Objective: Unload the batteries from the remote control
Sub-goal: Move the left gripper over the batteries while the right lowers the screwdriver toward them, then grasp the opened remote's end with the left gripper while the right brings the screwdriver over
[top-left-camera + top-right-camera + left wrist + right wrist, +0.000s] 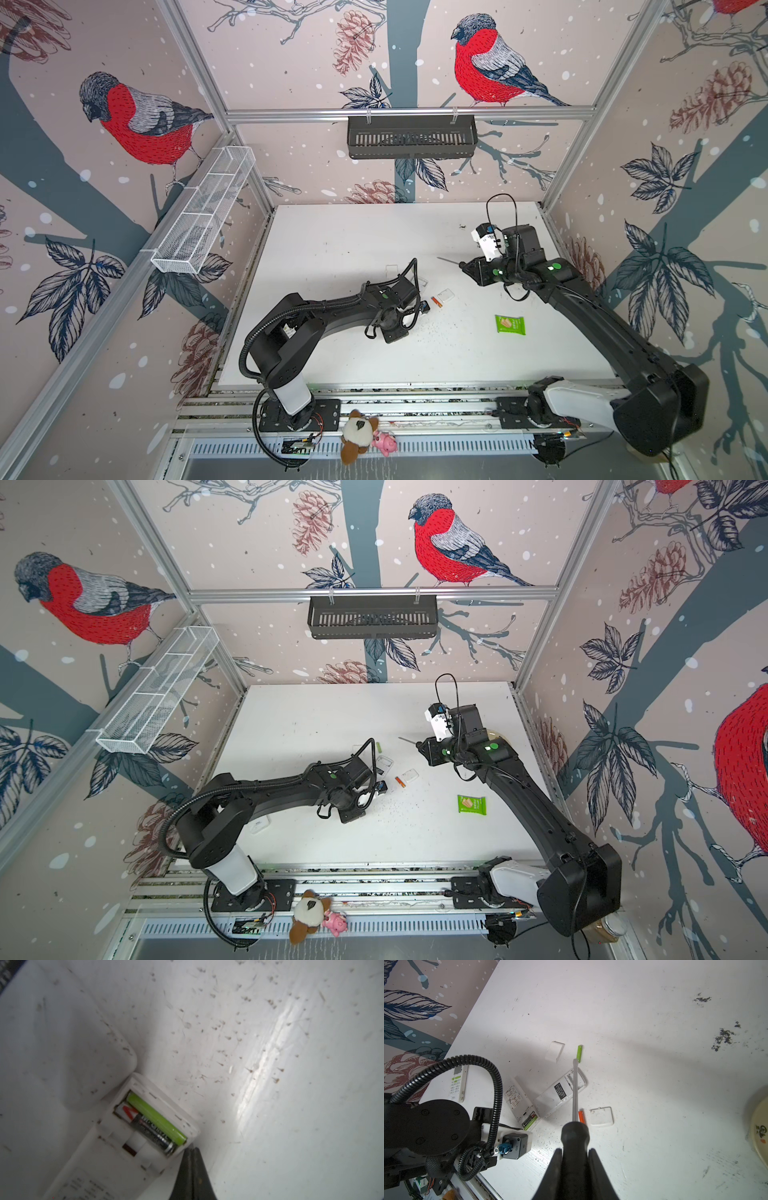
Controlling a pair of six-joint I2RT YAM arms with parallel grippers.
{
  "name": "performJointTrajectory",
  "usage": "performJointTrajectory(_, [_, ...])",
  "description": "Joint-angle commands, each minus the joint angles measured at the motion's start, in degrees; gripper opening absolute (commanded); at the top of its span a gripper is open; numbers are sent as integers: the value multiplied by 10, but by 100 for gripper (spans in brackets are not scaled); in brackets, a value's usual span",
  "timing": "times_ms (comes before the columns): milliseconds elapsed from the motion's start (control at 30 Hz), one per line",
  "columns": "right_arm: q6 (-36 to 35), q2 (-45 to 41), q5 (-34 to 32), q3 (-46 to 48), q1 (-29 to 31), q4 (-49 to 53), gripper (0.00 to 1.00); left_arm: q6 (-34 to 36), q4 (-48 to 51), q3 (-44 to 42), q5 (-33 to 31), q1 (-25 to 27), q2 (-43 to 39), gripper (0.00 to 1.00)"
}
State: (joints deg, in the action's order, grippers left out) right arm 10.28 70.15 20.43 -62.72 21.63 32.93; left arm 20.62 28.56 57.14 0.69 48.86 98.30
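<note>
Batteries fill the open compartment of a white remote in the left wrist view. A lime green battery and a black battery lie there side by side, touching. The left gripper has its tips pressed together and holds nothing. It sits right at the compartment-end corner of that remote; whether it touches, I cannot tell. A second remote lies against the first on the white table.

In the right wrist view the right gripper is clamped on the black handle of a screwdriver. The shaft crosses in front of the second remote's open end. A loose green battery lies on the table near a white cover. An orange-red battery lies just beside a rounded cover. A third remote lies face up near the table's left edge.

In both top views the orange-red battery lies near mid-table, just right of the wrist of the left arm. The right gripper holds the screwdriver above the table, farther back and to the right, shaft pointing left. In a top view the loose green battery shows beyond the left wrist. A green snack packet lies to the right, well apart.
</note>
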Motion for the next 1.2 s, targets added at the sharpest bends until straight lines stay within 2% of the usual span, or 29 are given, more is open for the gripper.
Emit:
performJointTrajectory(0, [-5, 1, -1, -3, -1, -15, 1, -23, -34, 34, -35, 0, 26, 0])
performJointTrajectory(167, [7, -1, 1, 7, -1, -26, 1, -45, -40, 70, -88, -7, 67, 0])
performJointTrajectory(333, [21, -7, 5, 21, -1, -37, 1, -64, -47, 94, -104, -32, 88, 0])
performJointTrajectory(400, [24, -8, 8, 22, 0, -36, 1, -68, -31, 110, -91, -40, 83, 4])
performJointTrajectory(433, [24, -10, 8, 22, 0, -35, 1, -68, -28, 112, -78, -40, 70, 9])
performJointTrajectory(533, [26, -16, 5, 26, 0, -36, 1, -71, -41, 84, -29, -40, 5, 37])
performJointTrajectory(667, [26, -18, 4, 31, 0, -35, 1, -98, -47, 25, -8, -46, -85, 60])
performJointTrajectory(933, [34, 10, 23, 20, 5, -70, 1, -133, -67, -96, -52, -78, -181, 71])
performJointTrajectory(1167, [43, 95, 29, -33, 66, -92, 1, -116, -61, -128, -67, -102, -151, 73])
